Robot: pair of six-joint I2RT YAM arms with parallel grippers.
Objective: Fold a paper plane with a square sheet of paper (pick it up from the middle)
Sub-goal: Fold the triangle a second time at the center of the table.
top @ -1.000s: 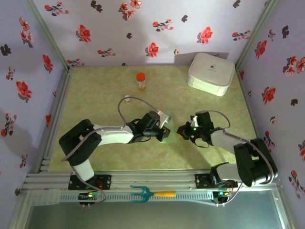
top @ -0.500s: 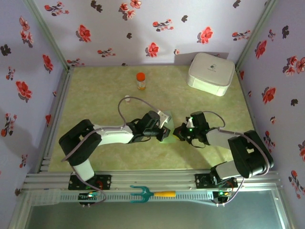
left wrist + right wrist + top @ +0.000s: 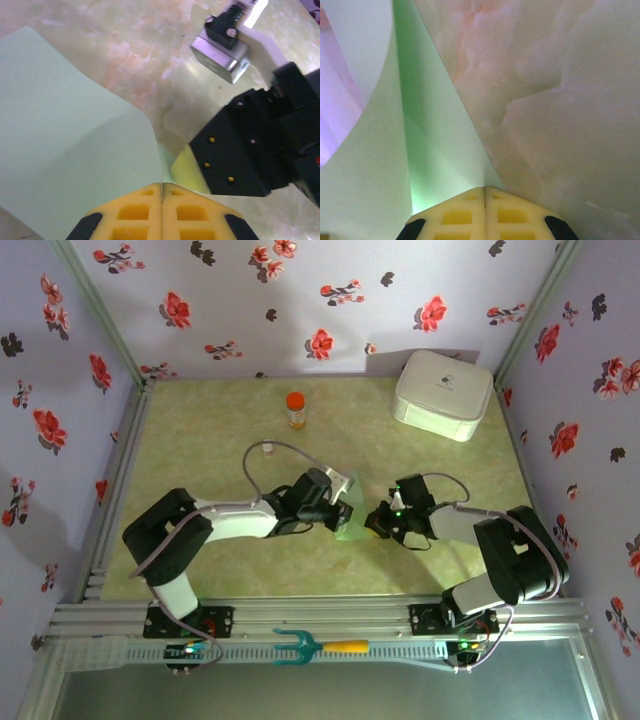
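The right gripper (image 3: pixel 485 194) was already at the sheet a second ago and is now clenched on the right-hand edge of the square sheet of paper (image 3: pixel 349 514); its yellow pads meet with the green paper running out from between them. The left gripper (image 3: pixel 162 194) stays clamped on the opposite side, pads pressed together over the sheet. A second ago the paper was already held up by the left gripper in the middle of the bench (image 3: pixel 220 430) – now it bows up between the two grippers, one face curling, with the marbled surface visible beneath it.

In my judgement this means the sheet is held from both sides and ready for a first fold; no crease shows yet, so the plane is barely begun. With the two grippers this close together, they could knock into each other or tear the thin sheet.

Nothing else crowds the work. A white box (image 3: pixel 443 392) sits in the far right corner, an orange-capped bottle (image 3: pixel 295 408) stands near the far edge, and a small white object (image 3: pixel 267 448) lies left of centre – all well apart from the paper. A teal fork-shaped tool (image 3: pixel 318 646) rests on the rail at the near edge, between the arm bases.
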